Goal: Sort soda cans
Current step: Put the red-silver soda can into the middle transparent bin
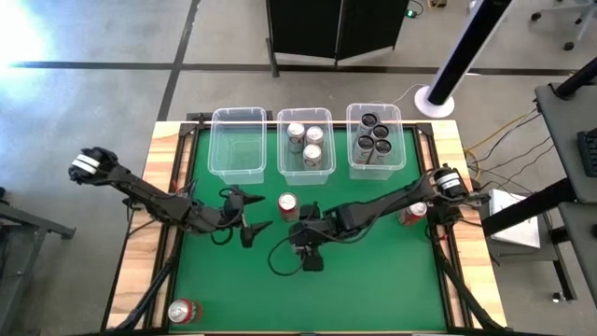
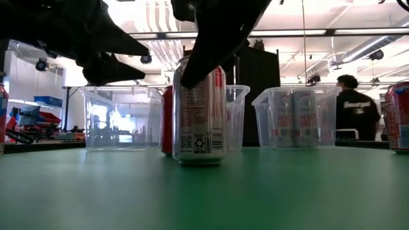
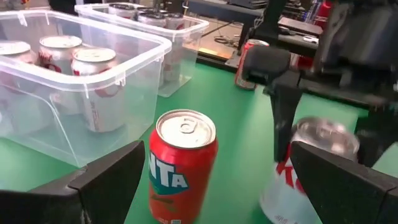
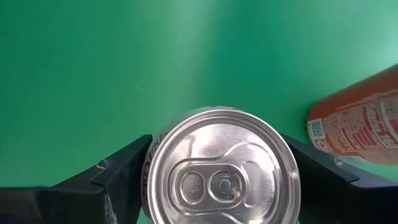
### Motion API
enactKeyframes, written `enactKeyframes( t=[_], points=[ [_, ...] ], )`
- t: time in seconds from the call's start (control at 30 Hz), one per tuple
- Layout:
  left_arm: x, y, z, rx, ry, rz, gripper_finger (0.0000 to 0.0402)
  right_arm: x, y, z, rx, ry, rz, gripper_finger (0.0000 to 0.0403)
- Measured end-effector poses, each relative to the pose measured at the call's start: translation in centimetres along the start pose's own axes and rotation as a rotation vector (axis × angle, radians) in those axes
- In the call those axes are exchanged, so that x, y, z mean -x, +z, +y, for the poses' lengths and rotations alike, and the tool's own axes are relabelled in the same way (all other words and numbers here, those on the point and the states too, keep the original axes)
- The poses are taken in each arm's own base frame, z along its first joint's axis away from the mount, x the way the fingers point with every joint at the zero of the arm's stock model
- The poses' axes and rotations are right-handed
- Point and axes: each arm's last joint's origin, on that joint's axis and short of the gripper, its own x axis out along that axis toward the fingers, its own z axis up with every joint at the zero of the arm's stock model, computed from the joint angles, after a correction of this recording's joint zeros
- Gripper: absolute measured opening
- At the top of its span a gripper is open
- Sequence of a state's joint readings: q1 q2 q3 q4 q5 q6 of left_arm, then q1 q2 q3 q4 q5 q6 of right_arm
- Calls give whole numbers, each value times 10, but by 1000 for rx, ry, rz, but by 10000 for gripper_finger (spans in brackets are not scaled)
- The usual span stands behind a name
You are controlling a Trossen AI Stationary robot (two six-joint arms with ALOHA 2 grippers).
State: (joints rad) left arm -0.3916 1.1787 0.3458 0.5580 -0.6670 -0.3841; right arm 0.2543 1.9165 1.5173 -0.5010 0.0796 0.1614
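Note:
A silver soda can (image 2: 199, 108) with red lettering stands upright mid-table, and my right gripper (image 1: 309, 245) is shut on it from above; the right wrist view looks down on its top (image 4: 221, 171). A red soda can (image 1: 288, 205) stands just beyond it. My left gripper (image 1: 247, 222) is open, its fingers level and pointing at the red can (image 3: 181, 165) without touching it. Three clear bins stand at the far edge: the left one (image 1: 237, 142) empty, the middle one (image 1: 305, 163) holding silver cans, the right one (image 1: 376, 161) holding silver cans. My right gripper pinches the silver can's upper side wall (image 4: 154, 163) between its two fingers, one on each side just under the rim. The fingers (image 2: 214, 45) come slanting down from above. The can stays upright with its base (image 2: 199, 160) on the green table.
Another red can (image 1: 413, 214) stands by the table's right edge under the right arm. A further red can (image 1: 184, 311) stands at the near left corner. Green surface (image 1: 373, 289) lies bare toward the near edge. A person (image 2: 353, 108) stands in the room behind.

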Motion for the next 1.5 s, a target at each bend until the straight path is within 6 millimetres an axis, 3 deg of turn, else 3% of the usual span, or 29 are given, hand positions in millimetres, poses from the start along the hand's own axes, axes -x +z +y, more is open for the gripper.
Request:
enactKeyframes(
  t=[0.17, 0.33, 0.5, 0.63, 0.77, 0.9, 1.5],
  points=[
    [6, 7, 3, -17, 4, -8, 387, 20, 4, -1, -25, 3, -28, 297],
    [17, 18, 8, -18, 1, -27, 387, 76, 20, -16, -56, 6, -168, 297],
    [23, 24, 12, -28, 20, -50, 387, 137, 32, -64, -112, -283, -355, 297],
    [25, 26, 13, -43, 48, -70, 387, 155, 36, -114, -207, -437, -439, 297],
    [24, 28, 16, -36, 79, -84, 387, 144, 37, -161, -261, -511, -460, 297],
    [23, 29, 18, -26, 85, -84, 387, 118, 30, -195, -306, -498, -398, 297],
    [10, 27, 35, 29, 174, -45, 387, 54, 7, -260, -304, -440, -274, 297]
  ],
)
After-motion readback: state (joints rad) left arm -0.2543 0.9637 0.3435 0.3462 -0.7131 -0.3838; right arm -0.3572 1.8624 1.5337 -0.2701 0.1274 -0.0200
